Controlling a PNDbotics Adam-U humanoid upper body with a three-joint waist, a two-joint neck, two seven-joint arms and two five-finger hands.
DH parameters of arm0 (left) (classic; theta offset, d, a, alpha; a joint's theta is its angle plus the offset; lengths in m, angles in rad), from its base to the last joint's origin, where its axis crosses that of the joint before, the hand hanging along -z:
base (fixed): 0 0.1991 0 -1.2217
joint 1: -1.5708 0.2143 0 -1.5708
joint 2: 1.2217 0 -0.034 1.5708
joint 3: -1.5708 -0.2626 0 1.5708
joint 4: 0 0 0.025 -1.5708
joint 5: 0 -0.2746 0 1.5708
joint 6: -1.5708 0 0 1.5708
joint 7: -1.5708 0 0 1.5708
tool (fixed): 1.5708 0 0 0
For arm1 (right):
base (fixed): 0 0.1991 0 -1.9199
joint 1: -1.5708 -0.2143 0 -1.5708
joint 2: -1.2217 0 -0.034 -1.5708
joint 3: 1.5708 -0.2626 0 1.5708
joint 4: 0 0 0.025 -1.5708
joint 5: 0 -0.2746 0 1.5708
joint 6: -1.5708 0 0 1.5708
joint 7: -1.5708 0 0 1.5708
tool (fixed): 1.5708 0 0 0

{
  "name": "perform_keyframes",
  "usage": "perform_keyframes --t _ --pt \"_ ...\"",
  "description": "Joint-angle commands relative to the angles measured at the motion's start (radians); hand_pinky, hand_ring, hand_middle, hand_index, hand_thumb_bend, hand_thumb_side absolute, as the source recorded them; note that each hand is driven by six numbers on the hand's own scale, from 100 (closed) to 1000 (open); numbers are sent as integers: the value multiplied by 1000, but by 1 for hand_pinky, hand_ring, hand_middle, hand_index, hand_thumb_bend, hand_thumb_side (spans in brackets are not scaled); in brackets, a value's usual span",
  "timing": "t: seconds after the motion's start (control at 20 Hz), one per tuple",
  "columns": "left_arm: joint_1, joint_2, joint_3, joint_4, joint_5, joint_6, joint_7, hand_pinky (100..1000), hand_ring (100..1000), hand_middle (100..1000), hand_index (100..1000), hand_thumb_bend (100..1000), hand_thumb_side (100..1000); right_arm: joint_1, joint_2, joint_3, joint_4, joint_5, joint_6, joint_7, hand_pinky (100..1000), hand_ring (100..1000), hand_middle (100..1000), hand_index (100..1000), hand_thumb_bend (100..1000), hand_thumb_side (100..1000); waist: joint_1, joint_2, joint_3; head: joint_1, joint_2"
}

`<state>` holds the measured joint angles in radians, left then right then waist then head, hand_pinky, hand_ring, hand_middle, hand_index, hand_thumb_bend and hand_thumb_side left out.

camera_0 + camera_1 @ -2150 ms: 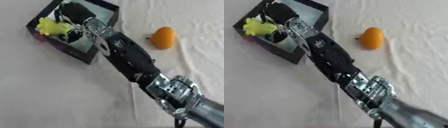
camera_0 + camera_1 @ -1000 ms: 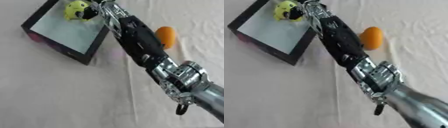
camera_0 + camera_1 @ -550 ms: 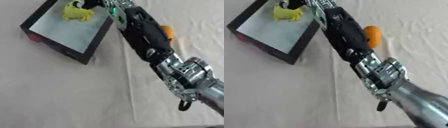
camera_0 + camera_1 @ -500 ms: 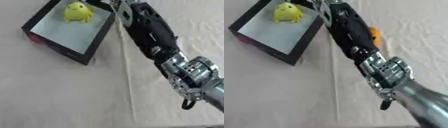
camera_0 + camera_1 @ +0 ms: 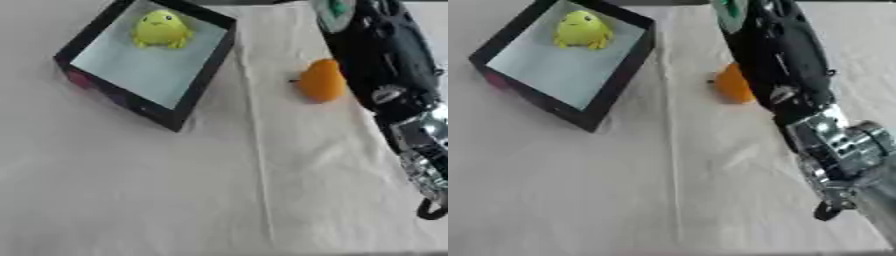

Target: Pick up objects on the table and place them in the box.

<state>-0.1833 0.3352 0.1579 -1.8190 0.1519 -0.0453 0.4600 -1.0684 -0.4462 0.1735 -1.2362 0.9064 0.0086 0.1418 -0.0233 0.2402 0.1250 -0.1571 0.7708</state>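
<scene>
Left eye view, yellow toy [image 5: 160, 30] seen lying in the far part of the black box [image 5: 203, 83], orange fruit [image 5: 320, 81] left on the counter [image 5: 157, 190] beside the right arm [image 5: 381, 55], hand cut off at the top edge, its fingers' state cannot be told.

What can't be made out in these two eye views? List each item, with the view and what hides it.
- Right hand: both views; the black and silver right arm runs off the top edge, so its fingers are out of view.
- Left hand: in neither view.
- Orange rounded fruit: right eye view; the arm covers its right side.
- Black square box: both views; its near walls hide the floor strip behind them. The yellow toy figure inside is blurred.
</scene>
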Motion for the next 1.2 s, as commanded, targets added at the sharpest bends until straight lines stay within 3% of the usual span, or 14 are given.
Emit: perform_keyframes --t 0.05,0.15,0.3,0.45,0.85,1.2 --pt "1 38 15 -12 -7 -2 10 806 606 789 791 455 646 37 -109 20 -100 -57 -8 53 815 820 822 907 518 399 -1 -28 -8 18 -1" --pt "5 41 17 -12 -9 -1 12 806 605 788 790 456 646 96 -174 25 -144 -104 -15 91 827 828 827 909 511 413 -4 -31 -15 25 -1" --pt "5 46 14 -12 -10 0 11 806 605 788 791 457 645 209 -359 21 -266 -407 15 180 837 835 832 912 510 431 -9 -32 -13 21 -1" --pt "4 48 14 -12 -11 0 10 806 604 788 790 459 644 302 -470 5 -372 -547 59 224 845 840 836 915 511 441 -11 -31 -15 23 -1" --pt "8 55 15 -11 -14 0 9 806 603 787 789 461 642 462 -622 -24 -529 -652 89 246 854 846 837 916 537 451 -10 -32 -20 29 -1" --pt "4 54 10 -11 -14 1 2 805 602 786 789 461 640 521 -648 -7 -561 -691 93 282 855 844 825 902 517 476 -10 -32 -20 25 -1"
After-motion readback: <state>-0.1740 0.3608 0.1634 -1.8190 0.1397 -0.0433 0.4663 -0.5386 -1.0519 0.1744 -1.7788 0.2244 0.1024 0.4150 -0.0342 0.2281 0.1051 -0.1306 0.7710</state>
